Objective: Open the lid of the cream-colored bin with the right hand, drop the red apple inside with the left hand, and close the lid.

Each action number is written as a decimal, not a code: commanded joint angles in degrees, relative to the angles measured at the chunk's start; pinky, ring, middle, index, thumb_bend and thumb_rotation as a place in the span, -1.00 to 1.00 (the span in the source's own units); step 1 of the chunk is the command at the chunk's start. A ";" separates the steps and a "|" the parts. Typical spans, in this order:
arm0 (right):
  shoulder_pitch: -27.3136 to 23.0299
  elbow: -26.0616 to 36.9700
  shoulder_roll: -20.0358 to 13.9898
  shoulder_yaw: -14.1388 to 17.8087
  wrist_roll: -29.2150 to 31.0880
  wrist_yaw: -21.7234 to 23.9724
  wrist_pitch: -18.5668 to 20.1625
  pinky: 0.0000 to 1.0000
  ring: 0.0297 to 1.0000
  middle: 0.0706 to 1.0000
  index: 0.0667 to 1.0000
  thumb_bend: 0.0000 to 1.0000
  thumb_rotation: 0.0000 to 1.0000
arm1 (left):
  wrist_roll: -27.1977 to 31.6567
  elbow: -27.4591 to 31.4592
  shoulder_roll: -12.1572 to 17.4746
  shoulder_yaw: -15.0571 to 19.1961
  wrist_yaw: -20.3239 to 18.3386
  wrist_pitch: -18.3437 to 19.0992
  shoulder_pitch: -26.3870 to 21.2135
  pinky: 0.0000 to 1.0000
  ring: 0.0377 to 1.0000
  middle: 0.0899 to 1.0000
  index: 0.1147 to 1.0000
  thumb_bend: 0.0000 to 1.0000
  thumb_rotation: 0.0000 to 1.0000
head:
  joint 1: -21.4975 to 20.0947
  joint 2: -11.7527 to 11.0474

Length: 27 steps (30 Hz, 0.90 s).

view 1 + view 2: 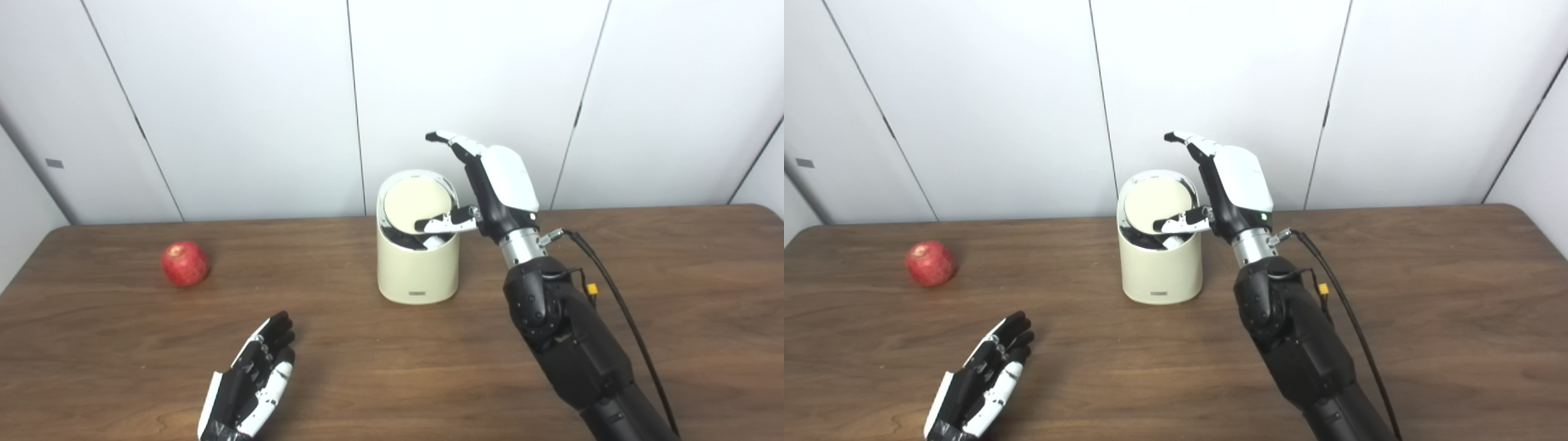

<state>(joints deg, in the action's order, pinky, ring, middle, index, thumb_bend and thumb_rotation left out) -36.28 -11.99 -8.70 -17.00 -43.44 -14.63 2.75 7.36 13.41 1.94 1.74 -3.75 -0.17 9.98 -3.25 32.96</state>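
The cream-colored bin stands mid-table. Its round lid is tipped up at the back, with a dark gap showing at the front of the opening. My right hand is beside the bin's right rim, open, fingers pointing up and away while its thumb reaches over the front part of the lid. The red apple rests on the table far to the left. My left hand is held open above the table near the front edge, in front and to the right of the apple, holding nothing.
The wooden table ends at a white panelled wall just behind the bin. A black cable runs along my right forearm.
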 commanded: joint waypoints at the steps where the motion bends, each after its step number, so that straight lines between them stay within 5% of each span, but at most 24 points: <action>1: -2.28 1.49 -0.89 -0.70 -2.59 -0.21 -0.56 0.64 0.71 0.66 0.60 0.97 -0.92 | 0.12 1.72 0.26 -0.18 -0.47 -1.44 0.27 0.84 0.78 0.77 0.75 -0.40 -0.31 | 0.04 0.01; 15: -2.53 3.45 -2.21 -2.31 -7.15 0.85 -0.88 0.72 0.77 0.68 0.63 0.94 -0.91 | 0.35 1.86 0.04 -0.25 -0.34 -1.28 -0.10 0.85 0.80 0.79 0.76 -0.42 -0.31 | 0.27 0.06; 19: -2.09 3.97 -0.90 -0.23 -3.74 0.78 -1.01 0.70 0.76 0.67 0.62 0.91 -0.79 | -0.08 1.85 0.12 -0.36 -0.34 -1.55 0.00 0.83 0.79 0.78 0.75 -0.38 -0.30 | 0.32 0.10; 25: -0.97 8.12 -0.30 4.58 1.12 0.61 -0.46 0.56 0.66 0.65 0.63 0.62 -0.59 | 0.14 2.54 -0.09 -0.55 -0.26 -1.08 0.36 0.83 0.79 0.78 0.75 -0.38 -0.31 | 0.47 0.29; 27: -0.54 9.67 0.06 6.53 2.86 0.86 0.26 0.34 0.65 0.67 0.61 0.45 -0.52 | 0.25 2.52 0.00 -0.56 -0.31 -0.97 0.38 0.84 0.79 0.79 0.76 -0.42 -0.34 | 0.47 0.29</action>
<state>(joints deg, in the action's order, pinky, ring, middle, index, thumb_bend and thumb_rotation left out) -34.90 -4.63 -8.92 -11.73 -41.60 -13.16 2.87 7.27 13.97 1.90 1.36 -3.70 -0.15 9.98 -2.72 33.22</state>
